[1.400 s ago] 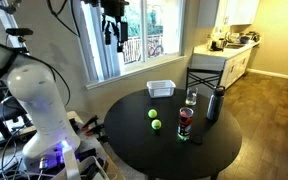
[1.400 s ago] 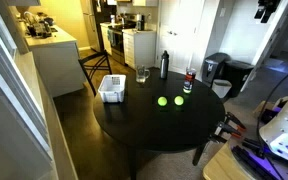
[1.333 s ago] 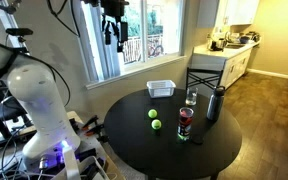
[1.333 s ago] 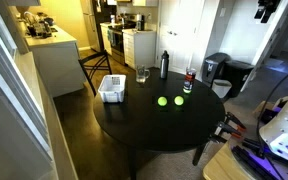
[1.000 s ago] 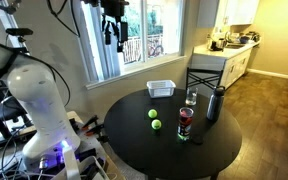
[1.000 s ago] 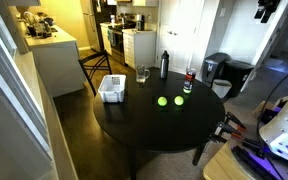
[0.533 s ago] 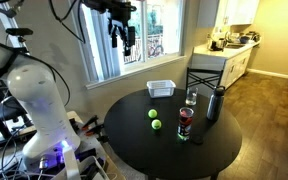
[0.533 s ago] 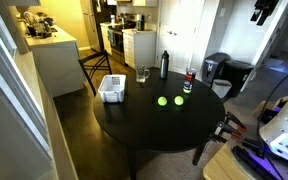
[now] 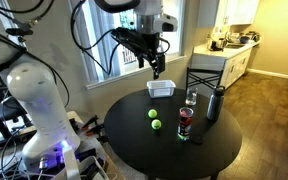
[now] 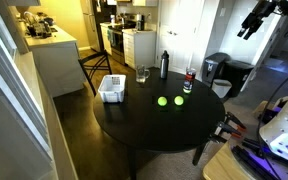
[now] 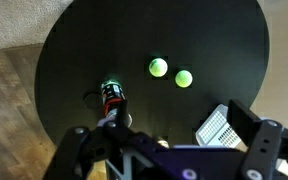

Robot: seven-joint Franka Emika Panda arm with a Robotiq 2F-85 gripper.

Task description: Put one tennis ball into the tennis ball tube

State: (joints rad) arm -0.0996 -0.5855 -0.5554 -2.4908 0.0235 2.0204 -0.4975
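Note:
Two yellow-green tennis balls lie side by side on the round black table in both exterior views point(image 9: 152, 113) point(image 9: 156, 125) point(image 10: 162, 101) point(image 10: 178, 99) and in the wrist view point(image 11: 158, 68) point(image 11: 183, 78). The tennis ball tube point(image 9: 185, 123) stands upright next to them, clear with a dark red band; it also shows in an exterior view point(image 10: 188, 81) and from above in the wrist view point(image 11: 112, 97). My gripper point(image 9: 156, 68) point(image 10: 246, 30) hangs high above the table, over the side nearest me. It is open and empty point(image 11: 154, 118).
A white mesh basket point(image 9: 161, 89) point(image 10: 111, 87) point(image 11: 216, 126) sits near the table's edge. A clear glass point(image 9: 192, 98) point(image 10: 143, 74) and a tall dark grey bottle point(image 9: 215, 103) point(image 10: 164, 65) stand beyond the tube. A chair point(image 9: 206, 72) is behind the table.
The arm has swung from high by the window out over the table and come lower. The balls, tube and other objects have not moved.

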